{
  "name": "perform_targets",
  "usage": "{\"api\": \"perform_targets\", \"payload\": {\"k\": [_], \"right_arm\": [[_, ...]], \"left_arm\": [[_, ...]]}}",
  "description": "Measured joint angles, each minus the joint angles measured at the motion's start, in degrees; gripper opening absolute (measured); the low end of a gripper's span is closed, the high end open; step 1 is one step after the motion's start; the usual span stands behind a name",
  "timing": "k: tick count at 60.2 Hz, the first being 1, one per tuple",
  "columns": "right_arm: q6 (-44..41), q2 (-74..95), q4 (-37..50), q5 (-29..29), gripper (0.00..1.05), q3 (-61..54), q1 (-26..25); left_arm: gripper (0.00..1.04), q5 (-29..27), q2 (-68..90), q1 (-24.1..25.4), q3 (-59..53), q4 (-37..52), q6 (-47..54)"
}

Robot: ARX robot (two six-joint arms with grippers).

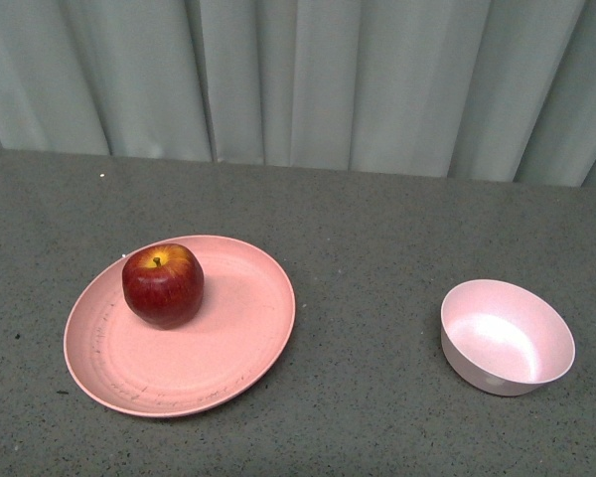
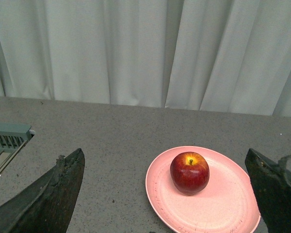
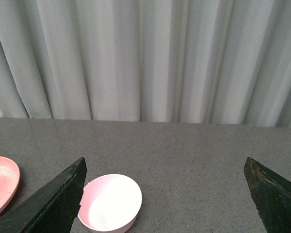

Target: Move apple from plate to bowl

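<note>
Apple (image 1: 163,285), round and glossy, sits at 11 o'clock on the scuffed flat plate (image 1: 214,358); deep smooth bowl (image 1: 507,338) at the plate's 3 o'clock. Left gripper (image 2: 164,154) and right gripper (image 3: 164,161): jaws wide apart.

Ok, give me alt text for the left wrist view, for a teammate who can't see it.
A dark-red apple sits upright on a salmon-pink plate on a grey table, with a pale curtain behind. The left claw is open and holds nothing; its two dark fingers frame the scene, well short of the apple.
</note>
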Motion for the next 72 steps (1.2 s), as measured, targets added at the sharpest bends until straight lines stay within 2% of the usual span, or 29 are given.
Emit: {"api": "perform_targets", "payload": {"k": [72], "right_arm": [[0.0,0.0,0.0,0.0,0.95,0.0,0.0]], "left_arm": [[0.98,0.0,0.0,0.0,0.0,0.0,0.0]]}}
